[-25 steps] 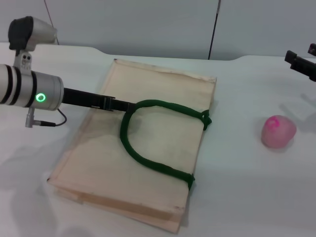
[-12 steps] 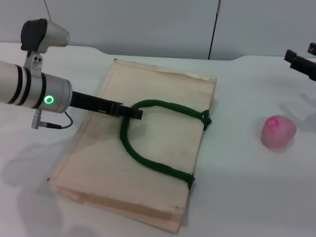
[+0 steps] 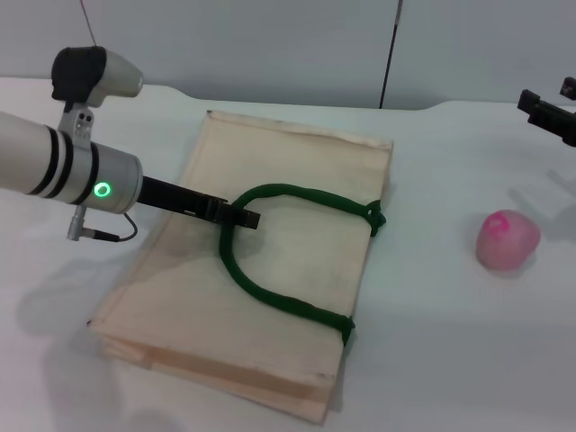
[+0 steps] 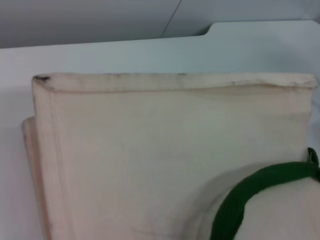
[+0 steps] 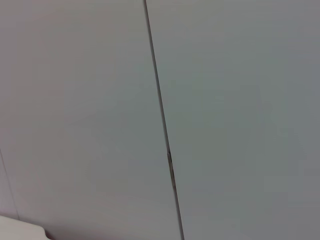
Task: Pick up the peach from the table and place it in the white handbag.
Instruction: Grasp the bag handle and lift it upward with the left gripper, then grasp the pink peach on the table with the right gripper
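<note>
The white handbag (image 3: 180, 297) lies flat on the table, its dark-green handle (image 3: 270, 297) looped on top. My left gripper (image 3: 241, 217) reaches in from the left, low over the bag, with its tip at the far-left bend of the handle loop. The left wrist view shows the bag's cloth (image 4: 150, 150) and part of the handle (image 4: 240, 200) close up. The peach (image 3: 508, 239), pale pink with a magenta patch, sits on the table right of the bag, apart from it. My right gripper (image 3: 549, 115) hangs at the far right edge, above and behind the peach.
The white table (image 3: 432, 360) runs to a grey wall at the back with a dark vertical seam (image 3: 390, 54). The right wrist view shows mostly that wall and seam (image 5: 162, 125), with a corner of the table at lower left.
My left arm has moved to the right over the bag, and its tip now crosses the handle loop. The peach and the right arm have not moved.
</note>
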Available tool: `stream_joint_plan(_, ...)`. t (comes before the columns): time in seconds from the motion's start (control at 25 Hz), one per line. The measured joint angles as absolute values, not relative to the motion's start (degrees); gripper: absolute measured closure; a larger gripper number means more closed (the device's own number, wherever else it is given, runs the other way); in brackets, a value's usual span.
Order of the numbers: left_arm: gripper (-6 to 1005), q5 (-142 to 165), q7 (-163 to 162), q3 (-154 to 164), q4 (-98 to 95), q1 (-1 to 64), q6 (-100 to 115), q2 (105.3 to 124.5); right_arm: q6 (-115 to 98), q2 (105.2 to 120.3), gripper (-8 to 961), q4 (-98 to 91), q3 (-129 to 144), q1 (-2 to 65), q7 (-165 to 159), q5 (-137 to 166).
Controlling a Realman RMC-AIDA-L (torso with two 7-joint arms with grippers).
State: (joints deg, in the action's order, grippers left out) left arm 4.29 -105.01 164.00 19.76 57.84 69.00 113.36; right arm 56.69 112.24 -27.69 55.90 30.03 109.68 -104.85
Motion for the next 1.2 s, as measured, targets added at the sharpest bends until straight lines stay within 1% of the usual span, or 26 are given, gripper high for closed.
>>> stream_joint_plan(0.52, 393, 4.5, -104.9, 164.0, 19.3, 58.1, 67.9, 113.43, 56.7, 112.50, 132, -27.7, 55.4, 30.0, 109.7, -104.9)
stream_joint_plan(0.68, 584, 4.2, -104.6, 164.0, 19.3, 58.2, 67.8, 113.55, 56.7, 112.50, 132, -27.7, 55.4, 30.0, 109.7, -104.9)
stream_joint_plan(0.92, 800, 3.1, -104.2, 163.9, 19.3, 58.4, 67.7, 113.83, 56.7, 112.50, 132, -27.7, 55.4, 29.9, 109.6, -104.5)
stream_joint_plan(1.0, 851, 1.7, -103.7, 163.9, 19.4, 58.4, 67.9, 113.89, 57.3, 112.43, 132, -27.7, 55.4, 29.9, 109.0, -103.7)
stream_joint_plan(1.04, 876, 1.1, -103.4, 163.9, 19.4, 58.4, 68.0, 113.90, 58.1, 112.16, 132, -27.7, 55.4, 29.8, 108.3, -102.9)
stream_joint_plan(1.2, 880, -5.1, -100.6, 164.0, 19.8, 58.0, 72.2, 113.43, 62.3, 110.48, 132, -27.8, 55.4, 29.8, 104.9, -97.9)
